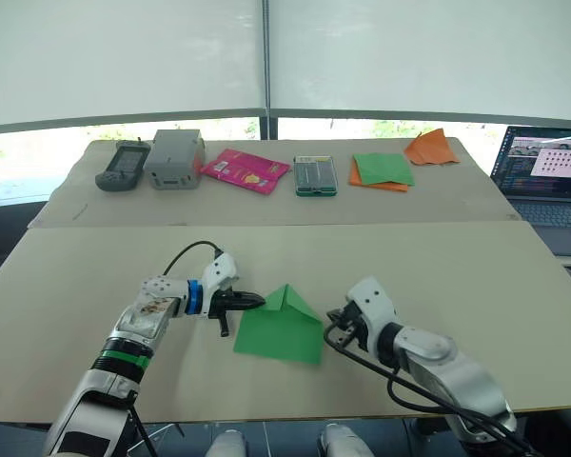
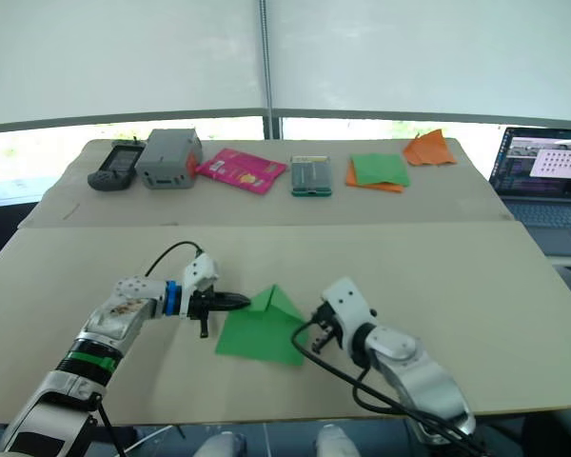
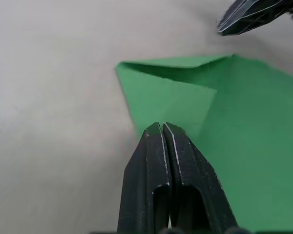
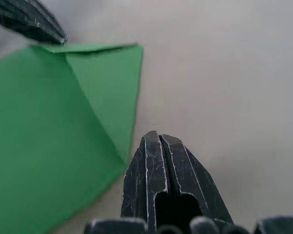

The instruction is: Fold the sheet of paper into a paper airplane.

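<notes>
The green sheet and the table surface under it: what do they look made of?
The sheet of paper looks like thin matte paper: sharp creases, and two corners folded into a flat point. The table looks like matte beige board or cardboard, with a seam running across; which one is unclear. Both grippers, left and right, are shut at its edges.

no legible txt, labels, brands or nos. anywhere
</notes>
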Controlling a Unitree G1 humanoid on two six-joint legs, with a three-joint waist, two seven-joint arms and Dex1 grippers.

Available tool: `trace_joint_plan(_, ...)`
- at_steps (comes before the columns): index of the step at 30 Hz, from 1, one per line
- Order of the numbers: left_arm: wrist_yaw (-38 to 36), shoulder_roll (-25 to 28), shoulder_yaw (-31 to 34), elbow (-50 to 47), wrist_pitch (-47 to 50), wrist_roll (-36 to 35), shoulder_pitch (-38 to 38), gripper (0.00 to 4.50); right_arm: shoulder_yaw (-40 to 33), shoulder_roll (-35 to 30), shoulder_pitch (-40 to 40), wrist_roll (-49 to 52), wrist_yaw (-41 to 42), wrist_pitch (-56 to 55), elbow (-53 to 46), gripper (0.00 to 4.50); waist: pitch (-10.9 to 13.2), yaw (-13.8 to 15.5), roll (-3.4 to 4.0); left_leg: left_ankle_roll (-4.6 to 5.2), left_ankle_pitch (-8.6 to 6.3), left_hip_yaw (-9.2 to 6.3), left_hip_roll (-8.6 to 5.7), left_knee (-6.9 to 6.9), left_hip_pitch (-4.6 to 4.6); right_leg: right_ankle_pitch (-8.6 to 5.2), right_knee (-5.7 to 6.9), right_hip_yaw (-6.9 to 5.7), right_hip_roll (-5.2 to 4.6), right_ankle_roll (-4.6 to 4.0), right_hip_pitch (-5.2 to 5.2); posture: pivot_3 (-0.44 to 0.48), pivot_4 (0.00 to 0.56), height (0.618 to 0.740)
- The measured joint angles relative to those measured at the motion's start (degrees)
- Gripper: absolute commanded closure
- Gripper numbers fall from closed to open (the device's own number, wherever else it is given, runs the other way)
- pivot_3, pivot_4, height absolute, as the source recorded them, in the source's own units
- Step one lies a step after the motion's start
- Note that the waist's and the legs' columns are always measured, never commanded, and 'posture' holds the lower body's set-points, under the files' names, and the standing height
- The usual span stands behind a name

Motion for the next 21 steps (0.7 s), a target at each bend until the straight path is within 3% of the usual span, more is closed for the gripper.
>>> trace_joint_plan(7, -0.2, -0.8, -1.3, 1.8, -5.3, 3.3, -1.1, 4.42, 1.8, -3.5, 0.8, -0.3, 2.5, -2.4, -0.2, 4.50, 0.0, 0.1, -0.04, 0.00, 0.00, 0.00, 0.00, 0.01, 0.11, 0.00, 0.01, 0.00, 0.00, 0.01, 0.07, 0.000, 0.150, 0.740)
trace_joint_plan(21, 0.6, -1.2, -1.1, 0.0, -5.1, 4.2, 0.1, 4.42, 2.2, -4.9, 3.0, 0.5, 6.5, -6.8, 1.1, 4.50, -0.2, 0.4, -0.17, 0.00, 0.00, 0.00, 0.00, 0.01, 0.19, 0.00, 0.02, 0.00, 0.00, 0.02, 0.15, 0.000, 0.150, 0.740)
